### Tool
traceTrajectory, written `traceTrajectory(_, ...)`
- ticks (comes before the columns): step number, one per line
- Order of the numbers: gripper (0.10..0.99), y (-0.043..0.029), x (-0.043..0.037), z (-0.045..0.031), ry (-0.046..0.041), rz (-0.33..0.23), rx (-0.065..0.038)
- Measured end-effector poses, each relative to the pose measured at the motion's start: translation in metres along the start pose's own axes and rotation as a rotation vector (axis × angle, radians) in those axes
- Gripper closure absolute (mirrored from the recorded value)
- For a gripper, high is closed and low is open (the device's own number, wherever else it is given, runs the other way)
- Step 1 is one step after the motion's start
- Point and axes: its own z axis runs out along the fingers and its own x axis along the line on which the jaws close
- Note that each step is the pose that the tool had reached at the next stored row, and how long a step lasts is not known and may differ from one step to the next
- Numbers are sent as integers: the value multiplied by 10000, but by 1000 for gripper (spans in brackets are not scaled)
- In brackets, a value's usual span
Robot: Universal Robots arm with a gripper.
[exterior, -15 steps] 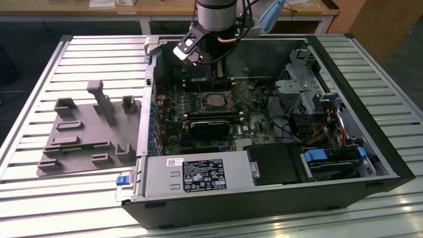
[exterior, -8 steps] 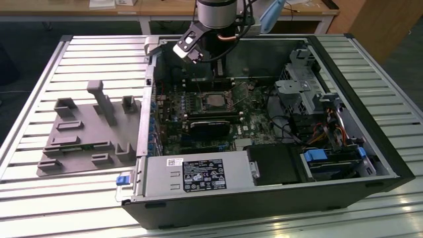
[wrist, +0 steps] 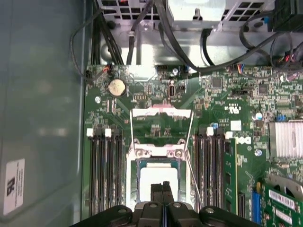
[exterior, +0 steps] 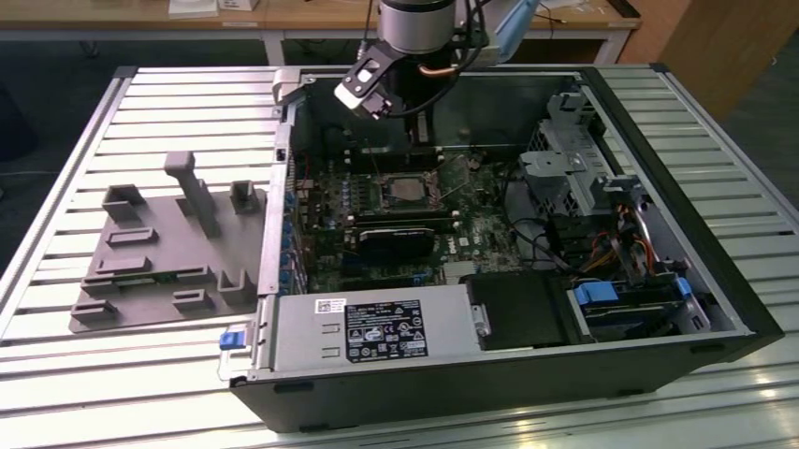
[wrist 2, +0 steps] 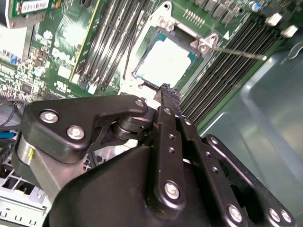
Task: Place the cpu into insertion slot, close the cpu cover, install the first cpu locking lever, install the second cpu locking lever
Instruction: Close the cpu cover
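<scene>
Exterior view, setting: black open computer case [exterior: 525, 393] lying on a slatted metal table [exterior: 712, 131]; grey moulded fixture tray [exterior: 150, 271] on the table at the exterior view's left of the case; silver labelled power supply box [exterior: 299, 327] at the near end of the case

Exterior view, arm: silver-and-black arm reaches down from the far side; its black gripper [exterior: 421, 131] hangs inside the case, over the far part of the green circuit board [exterior: 327, 234]

Exterior view, task thing: small flat square silvery-grey cpu [exterior: 403, 190] lies in the small square dark metal-rimmed insertion slot [exterior: 376, 192], just on the near side of the gripper

First wrist view, claw: gripper [wrist: 162, 185] fingers pressed together with only a thin line between them, nothing seen clamped; tips over one edge of the cpu [wrist: 158, 177]; whether they touch it cannot be told

First wrist view, socket: cpu seated flat inside the insertion slot [wrist: 137, 182]; thin square silver cpu cover [wrist: 161, 111] swung up off the slot on its hinge, green board showing through its window; the chip lies uncovered

First wrist view, surroundings: long black memory slots [wrist: 104, 175] flank the insertion slot on both sides; round silver coin battery [wrist: 116, 87] and black cables [wrist: 182, 45] lie beyond the cpu cover

Second wrist view, claw: gripper [wrist 2: 164, 89] fingers together, tips right at the edge of the cpu [wrist 2: 165, 63]

Second wrist view, socket: cpu bright and flat within the insertion slot [wrist 2: 143, 78]; thin silver wire locking lever [wrist 2: 236, 52] runs out from one corner of the slot across the memory slots
</scene>
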Motion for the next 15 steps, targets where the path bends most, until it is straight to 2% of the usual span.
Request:
traceTrajectory(7, 984, 154, 4, 13, 0, 1, 0)
traceTrajectory(15, 984, 388, 9, 32, 1, 0, 0)
